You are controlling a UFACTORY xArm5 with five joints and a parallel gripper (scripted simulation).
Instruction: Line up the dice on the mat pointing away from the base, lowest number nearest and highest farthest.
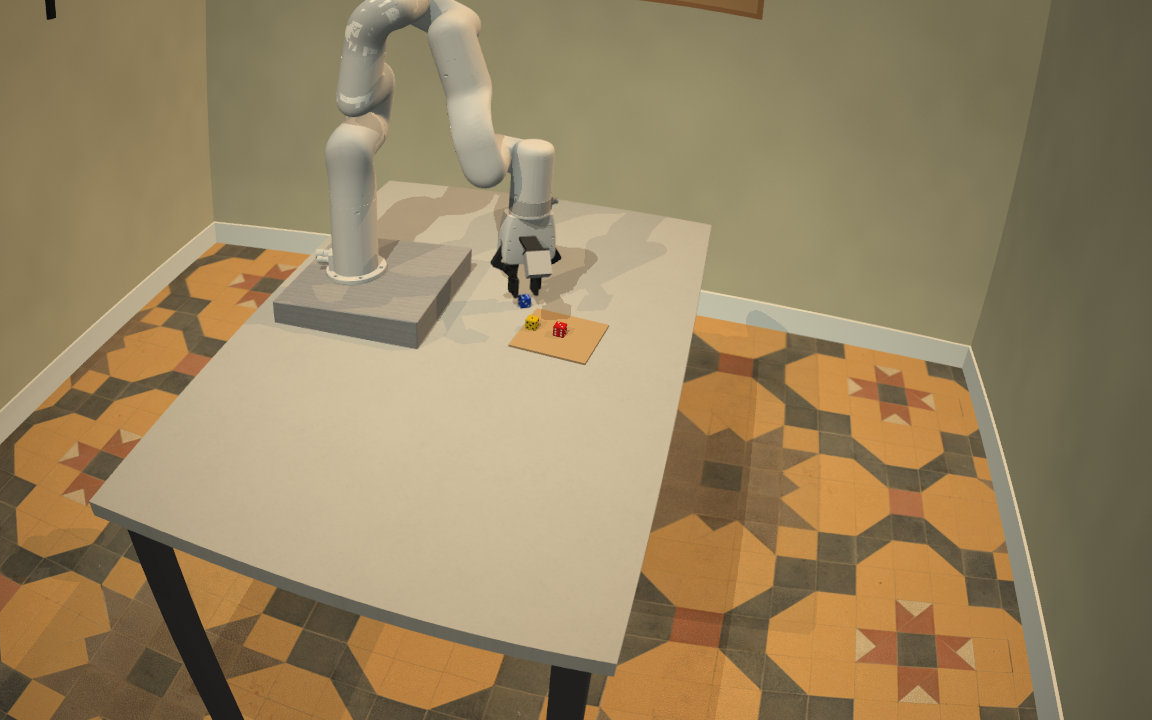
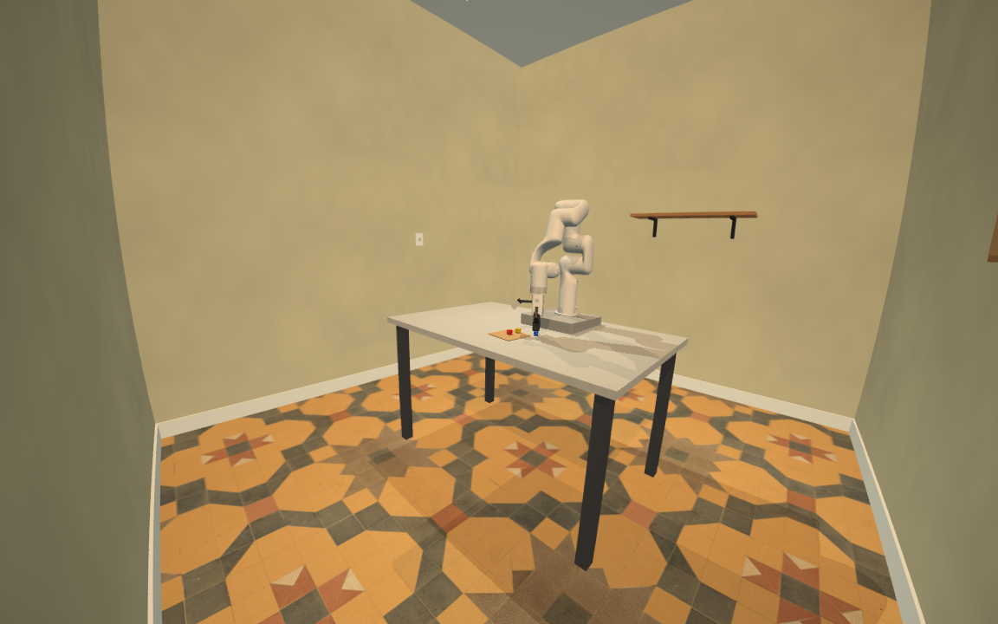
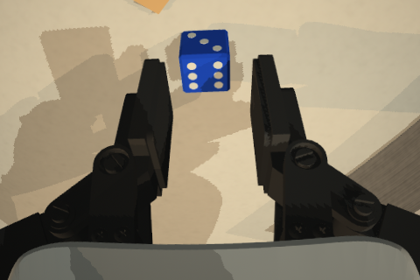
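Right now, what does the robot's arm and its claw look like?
The arm is smooth white, built of thick rounded tubes with bulging joints, and stands on a round flange bolted to a grey block. No cables show. The gripper has a pale grey body and two flat black fingers on hinged black links with round screw heads.

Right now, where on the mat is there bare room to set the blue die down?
The mat is bare on its half toward the camera in the top view, below the yellow die and red die. Its left edge is taken up in part: the yellow die sits there, and the red die sits near the middle. The blue die lies off the mat, below the open gripper.
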